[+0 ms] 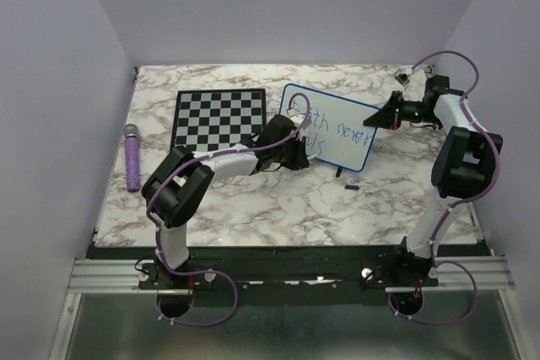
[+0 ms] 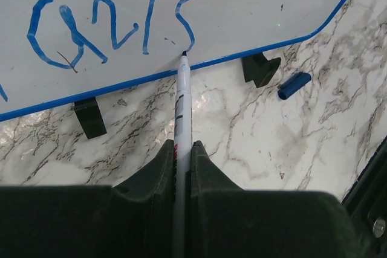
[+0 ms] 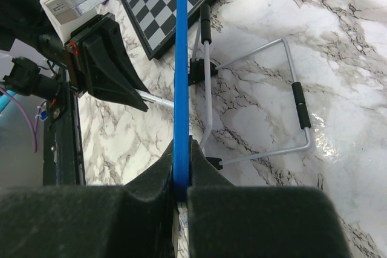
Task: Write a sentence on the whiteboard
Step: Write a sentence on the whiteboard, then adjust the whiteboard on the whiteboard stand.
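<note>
Whiteboard point(image 2: 254, 4), marker point(image 2: 180, 101) tip near lower frame

From high above and behind the arm bases point(image 1: 173, 271), looking down and forward, far enough to take in the whole marble surface point(image 1: 253, 200). From the left wrist, close in, facing along the left hand point(image 2: 182, 147) at the lower front of the whiteboard point(image 2: 242, 10); from the right wrist, equally close, sighting past the right hand point(image 3: 181, 144) along the whiteboard's edge toward the chessboard point(image 3: 157, 4). Shared by all three: the whiteboard.

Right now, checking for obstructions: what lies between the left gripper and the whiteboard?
Only the marker, clamped in the left gripper, tip touching the whiteboard; left wrist view.
</note>
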